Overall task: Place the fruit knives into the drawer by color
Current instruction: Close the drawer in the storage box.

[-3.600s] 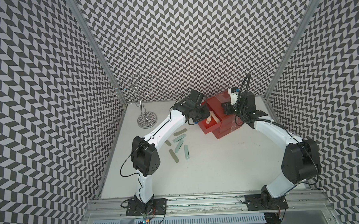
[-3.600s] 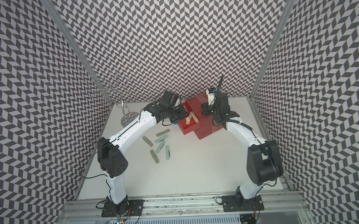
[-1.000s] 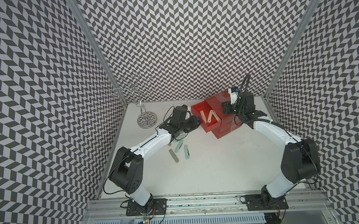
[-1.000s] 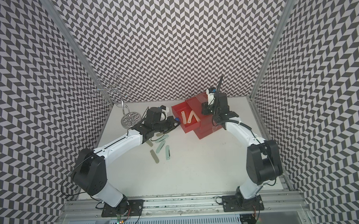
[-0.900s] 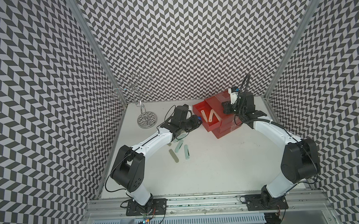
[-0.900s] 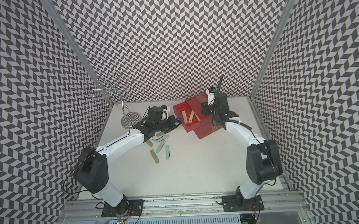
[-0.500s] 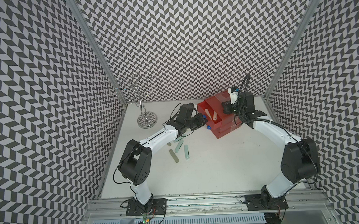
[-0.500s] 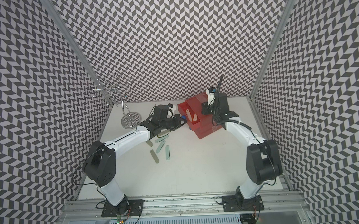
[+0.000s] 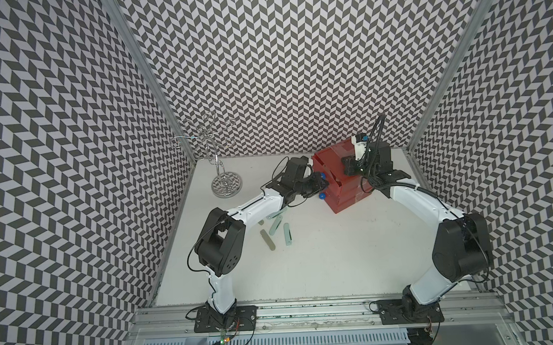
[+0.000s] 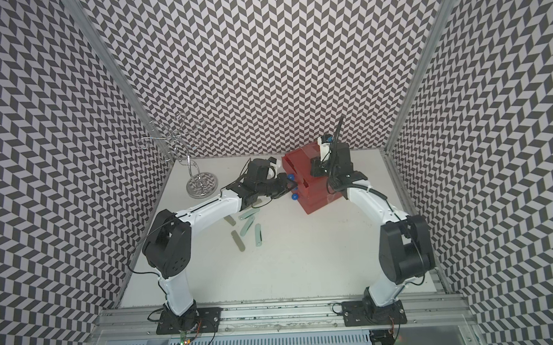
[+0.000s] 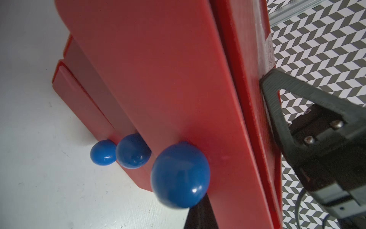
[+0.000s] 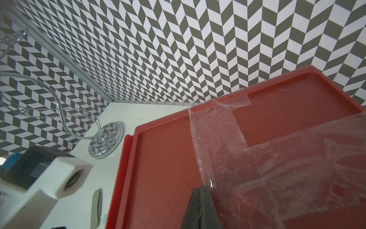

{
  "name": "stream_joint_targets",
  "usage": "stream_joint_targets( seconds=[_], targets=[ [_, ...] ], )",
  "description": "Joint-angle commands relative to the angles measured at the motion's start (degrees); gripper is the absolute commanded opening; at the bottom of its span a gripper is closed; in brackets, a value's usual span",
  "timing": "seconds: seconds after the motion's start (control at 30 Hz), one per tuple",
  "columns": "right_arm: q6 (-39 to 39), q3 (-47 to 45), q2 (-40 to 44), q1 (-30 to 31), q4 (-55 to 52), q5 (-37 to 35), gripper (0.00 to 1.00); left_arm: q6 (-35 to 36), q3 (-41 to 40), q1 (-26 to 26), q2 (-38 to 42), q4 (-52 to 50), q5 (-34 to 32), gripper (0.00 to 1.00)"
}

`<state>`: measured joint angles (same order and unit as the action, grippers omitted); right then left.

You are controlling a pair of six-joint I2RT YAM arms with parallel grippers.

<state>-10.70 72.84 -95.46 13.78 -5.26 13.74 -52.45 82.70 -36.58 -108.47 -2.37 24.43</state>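
Three drawers sit stacked in the red drawer box [image 9: 349, 192], which stands angled at the back of the white table [image 9: 336, 257], right of centre. In the left wrist view the blue knobs crowd together: the top knob [image 11: 180, 174] looms large, with the middle knob [image 11: 133, 151] and bottom knob [image 11: 103, 152] beyond it. The top drawer [image 11: 158, 79] seems to stand slightly proud of the two below, and what lies inside any of them cannot be seen. The left gripper [image 11: 200, 212] is right at that top front, fingers together, its dark tip just beside the top knob. Over on the lid, the right gripper [image 12: 201, 206] has its fingers closed too, tips pressed down on the box top at the edge of the clear tape [image 12: 217, 138]. Out on the table, five fruit knives [image 10: 246, 227] lie loose in both top views, a little way from the drawer fronts and near the left forearm. Three are pale mint and two grey-olive, and the frontmost grey-olive knife [image 10: 238, 240] lies nearest the rail. A wire stand [image 9: 226, 185] stands in the back left corner, well apart from the box.
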Motion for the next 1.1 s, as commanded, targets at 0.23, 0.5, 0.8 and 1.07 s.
stream_joint_targets(
  seconds=[0.23,0.5,0.8,1.07],
  targets=[
    [-0.8,-5.4,-8.6,0.6,-16.5,0.8,0.0,-1.2,4.3,-1.0,-3.0,3.3,1.3,0.0],
    [-0.7,-5.3,-8.8,0.6,-16.6,0.5,0.0,-1.7,4.3,-1.2,-3.4,3.9,1.9,0.0],
    [-0.8,-5.7,-8.9,0.7,-16.3,0.0,0.0,0.1,-2.2,-0.9,3.9,4.4,-0.8,0.01],
    [-0.8,-5.6,-8.9,0.6,-16.4,-0.4,0.0,-2.8,-17.3,1.3,12.0,16.2,-0.9,0.26]
  ],
)
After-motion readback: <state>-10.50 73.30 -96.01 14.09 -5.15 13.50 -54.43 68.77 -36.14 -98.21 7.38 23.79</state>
